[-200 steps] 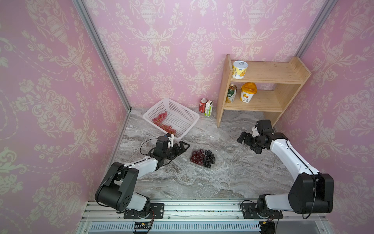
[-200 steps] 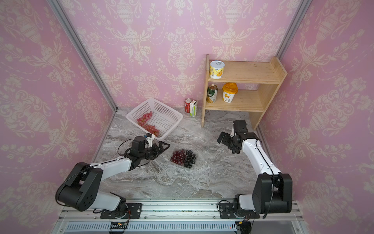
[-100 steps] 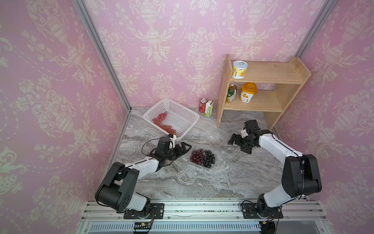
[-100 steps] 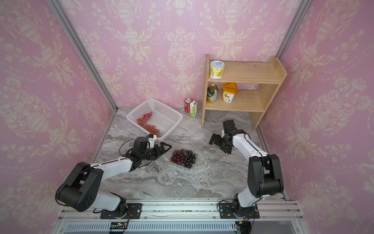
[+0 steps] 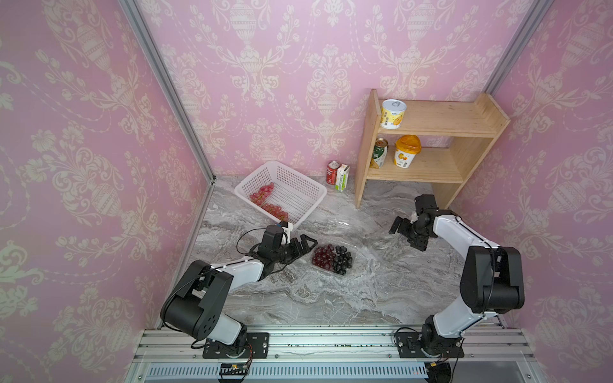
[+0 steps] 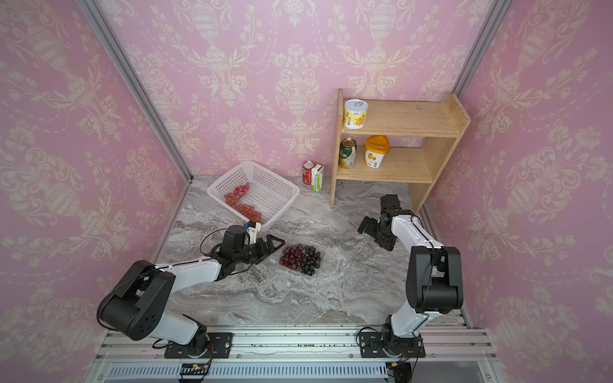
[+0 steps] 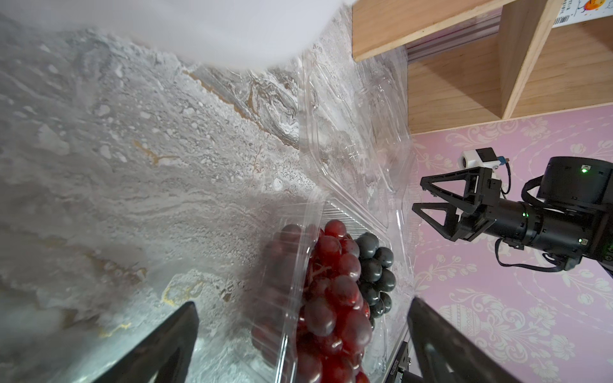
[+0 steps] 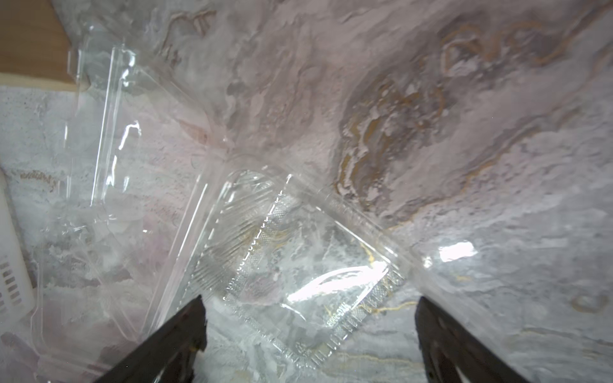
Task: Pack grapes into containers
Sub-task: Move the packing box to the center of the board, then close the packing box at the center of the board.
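Hovering | left end effector [image 5: 306, 247] spread beside grapes [image 5: 331, 258] | right end effector [image 5: 405, 234] spread near container [image 8: 298, 265]

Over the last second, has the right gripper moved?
Yes. The right gripper swung in toward the middle of the table. It then drew back away from it and is now open, close to where it began.

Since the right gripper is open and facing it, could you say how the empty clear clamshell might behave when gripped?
The empty clamshell looks thin and glossy, so it probably flexes and may slip. Holding nothing, it is likely light and could skid on the tabletop.
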Robot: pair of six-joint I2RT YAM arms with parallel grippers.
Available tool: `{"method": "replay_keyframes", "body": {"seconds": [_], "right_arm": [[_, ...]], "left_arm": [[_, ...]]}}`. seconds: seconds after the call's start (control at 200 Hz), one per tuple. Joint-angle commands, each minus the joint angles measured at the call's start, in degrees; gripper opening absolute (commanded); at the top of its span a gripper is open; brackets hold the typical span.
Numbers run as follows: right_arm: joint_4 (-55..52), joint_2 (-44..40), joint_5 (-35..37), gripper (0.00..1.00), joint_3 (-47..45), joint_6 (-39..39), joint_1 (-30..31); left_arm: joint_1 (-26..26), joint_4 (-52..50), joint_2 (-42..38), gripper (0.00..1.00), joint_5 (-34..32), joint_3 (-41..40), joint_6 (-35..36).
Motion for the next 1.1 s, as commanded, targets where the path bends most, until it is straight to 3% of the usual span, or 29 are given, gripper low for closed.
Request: {"method": "replay_keyframes", "body": {"seconds": [0.0, 0.12, 0.305, 0.49, 0.65, 0.841, 1.096], "right_arm": [[-3.03, -2.41, 3.86, 1.0, 2.6, -2.1, -0.22], [-3.09, -5.8, 2.78, 1.0, 3.08, -1.97, 1.27], [-2.39, -9.39, -5.6, 1.0, 5.41, -1.71, 11.21], [7.44, -6.93, -14.23, 1.0, -2.88, 4.84, 17.4], [14.18, -3.78, -15.6, 1.0, -5.69, 10.56, 20.75], [14.45, 1.22, -13.65, 0.99, -2.82, 11.75, 24.38], [14.76, 8.4, -9.7, 0.98, 1.32, 12.49, 24.64]], "left_arm": [[-0.55, 1.9, 0.51, 0.99, 0.4, -0.25, -0.99], [-0.51, 0.7, 0.43, 0.99, 1.11, 0.99, -0.27], [-0.51, -13.26, -6.28, 0.99, -2.33, 5.66, 6.96], [-0.57, -19.76, -13.73, 0.99, -3.64, 7.67, 8.22], [-1.01, -16.09, -15.08, 0.99, -1.82, 5.19, 3.61], [-3.11, -14.25, -15.09, 0.99, -2.4, 4.02, 1.92], [-4.46, -10.75, -12.92, 0.99, -2.78, 2.5, 0.15]]}}
